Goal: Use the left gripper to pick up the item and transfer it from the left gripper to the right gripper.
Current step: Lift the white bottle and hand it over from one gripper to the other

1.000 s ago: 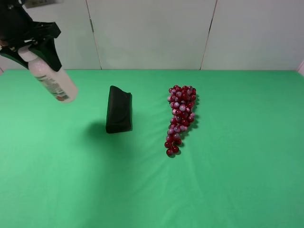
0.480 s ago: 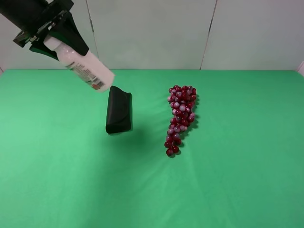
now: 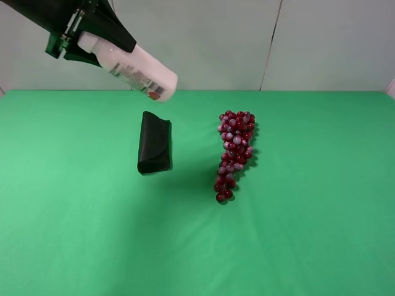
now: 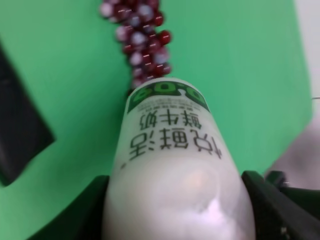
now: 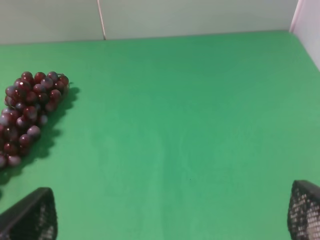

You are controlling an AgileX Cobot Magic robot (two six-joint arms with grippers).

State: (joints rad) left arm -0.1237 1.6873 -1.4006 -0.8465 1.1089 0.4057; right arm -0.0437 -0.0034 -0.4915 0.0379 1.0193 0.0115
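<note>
With the left hand [image 3: 92,44] clamped on the bottle [image 3: 139,71] near its cap, high over the desk's [image 3: 296,216] far left, I would offer the free bottom end squarely between the right hand's [image 5: 167,215] wide-apart fingers, releasing only once they close.

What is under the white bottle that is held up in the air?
The green cloth shows around the bottle, with the grapes past its end and the black case aside. The spot straight below is covered by the bottle itself.
</note>
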